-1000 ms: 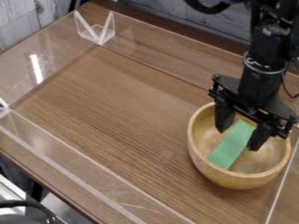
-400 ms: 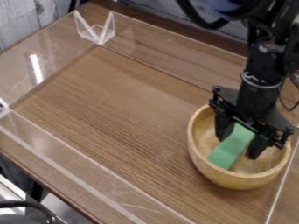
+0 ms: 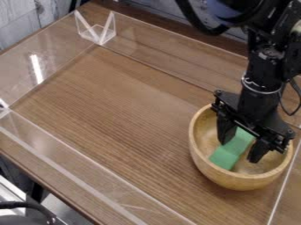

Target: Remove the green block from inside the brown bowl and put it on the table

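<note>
The brown bowl (image 3: pixel 207 166) sits at the table's (image 3: pixel 118 97) right side. Inside it lies the green block (image 3: pixel 233 149), a bright green bar tilted along the bowl's inside. My black gripper (image 3: pixel 251 135) points straight down into the bowl, open, with one finger (image 3: pixel 223 125) on the left of the block's upper end and the other finger (image 3: pixel 279 141) on its right. The fingers straddle the block; its upper end is partly hidden behind them. Whether they touch it I cannot tell.
Low clear acrylic walls (image 3: pixel 70 149) edge the wood-grain tabletop. A small clear folded stand (image 3: pixel 97 28) sits at the far left corner. The bowl lies close to the right wall.
The gripper has sunk a little deeper into the bowl around the green block. Its jaws stand the same width. The block and bowl have not moved.
</note>
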